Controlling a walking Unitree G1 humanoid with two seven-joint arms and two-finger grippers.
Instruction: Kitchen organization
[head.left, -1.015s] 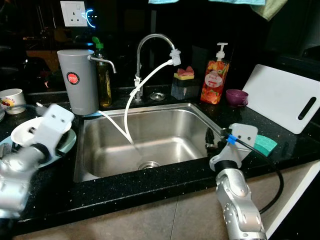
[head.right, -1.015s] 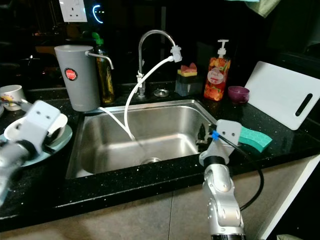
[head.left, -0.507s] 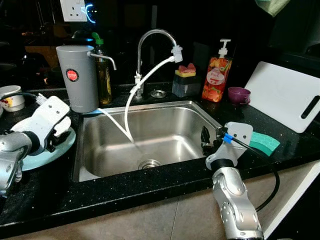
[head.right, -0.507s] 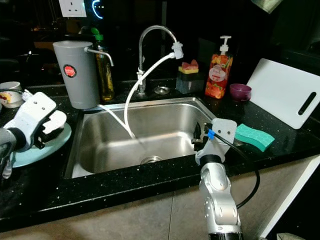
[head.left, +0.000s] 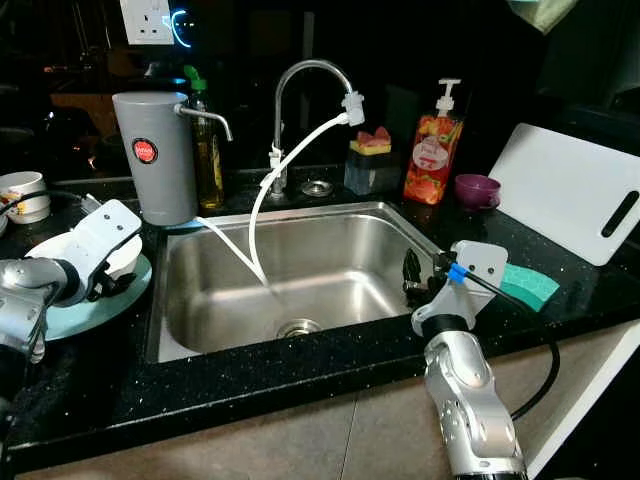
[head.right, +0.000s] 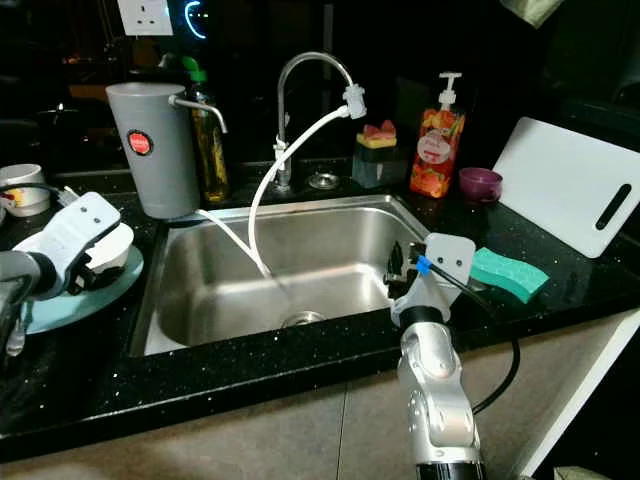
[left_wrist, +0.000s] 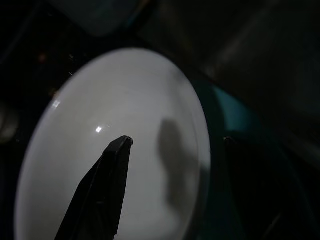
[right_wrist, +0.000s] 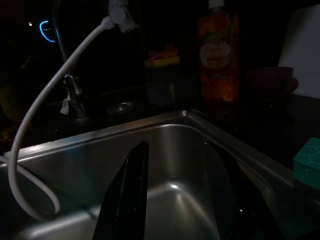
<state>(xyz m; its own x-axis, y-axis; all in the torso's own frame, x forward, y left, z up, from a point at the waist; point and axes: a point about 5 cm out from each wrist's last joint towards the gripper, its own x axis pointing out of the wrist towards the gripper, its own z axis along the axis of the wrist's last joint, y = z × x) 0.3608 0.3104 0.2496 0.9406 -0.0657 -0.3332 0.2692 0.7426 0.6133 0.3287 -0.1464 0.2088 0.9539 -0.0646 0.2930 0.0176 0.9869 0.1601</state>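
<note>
In the left eye view, a white bowl (head.left: 118, 258) sits on a teal plate (head.left: 95, 305) on the black counter (head.left: 250, 385), left of the steel sink (head.left: 300, 275). The left gripper (head.left: 112, 276) hovers right at the bowl; whether it grips cannot be told from here. The bowl looks glazed ceramic: probably stiff, smooth, slippery and breakable, moderately heavy. Its rim is the sensible place to pinch, one finger inside and one outside. The right gripper (head.left: 418, 278) hangs at the sink's right edge, beside a green sponge (head.left: 527, 285).

The right eye view shows the same layout: the bowl nested on the plate, a grey canister (head.right: 153, 150) behind it, a white cutting board (head.right: 570, 190) far right.

In the left wrist view, one black finger (left_wrist: 102, 190) lies over the bowl's glossy white inside, the other dimly outside the rim, over the teal plate. The jaws are spread, straddling the rim, nothing clamped.

In the right wrist view, the fingers (right_wrist: 127, 195) stand apart over the sink basin, holding nothing; a white hose (right_wrist: 45, 125) loops in from the tap.
</note>
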